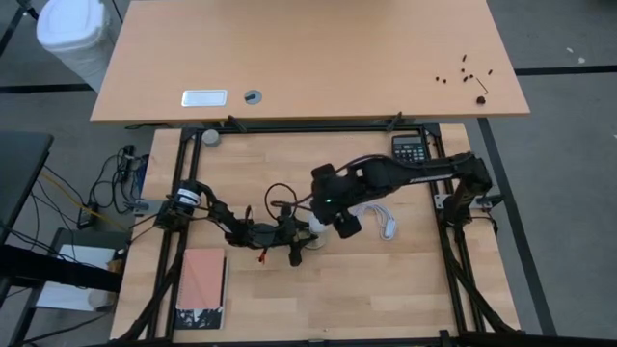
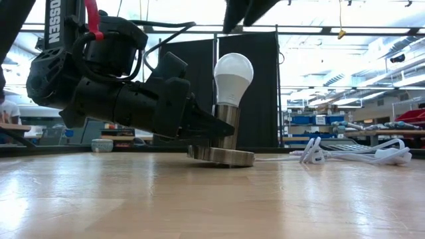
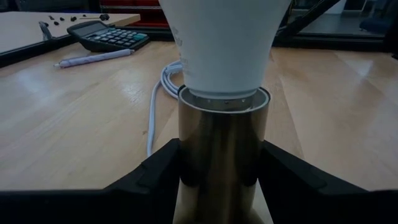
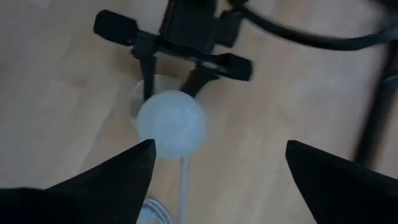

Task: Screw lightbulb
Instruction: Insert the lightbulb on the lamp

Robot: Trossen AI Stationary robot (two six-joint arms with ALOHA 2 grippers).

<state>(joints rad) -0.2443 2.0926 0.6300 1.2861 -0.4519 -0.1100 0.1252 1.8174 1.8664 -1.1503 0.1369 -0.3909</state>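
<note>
The white lightbulb (image 2: 233,74) stands upright with its base in a shiny metal socket tube (image 2: 228,126), which rises from a round base disc (image 2: 221,157) lying flat on the wooden table. My left gripper (image 3: 224,163) lies low over the table and is shut on the socket tube. My right gripper (image 4: 217,163) is open and empty. It hovers above the bulb (image 4: 171,123), pointing down, with its fingers apart and clear of the globe. In the high view the bulb (image 1: 315,226) shows between the two grippers. My left gripper pinches the socket's metal tube (image 3: 186,158) between its two fingers (image 3: 155,177), just below the rim where the bulb enters. The fingers come in level from the table's left, one on each side of the tube. The socket stands upright with its disc on the table.
A white cord runs from the socket to a coiled bundle (image 1: 387,224) on the table's right. A calculator (image 1: 410,149) and a pen (image 3: 93,57) lie at the far right. A pink notebook (image 1: 202,281) lies near left. A second table (image 1: 308,58) stands beyond.
</note>
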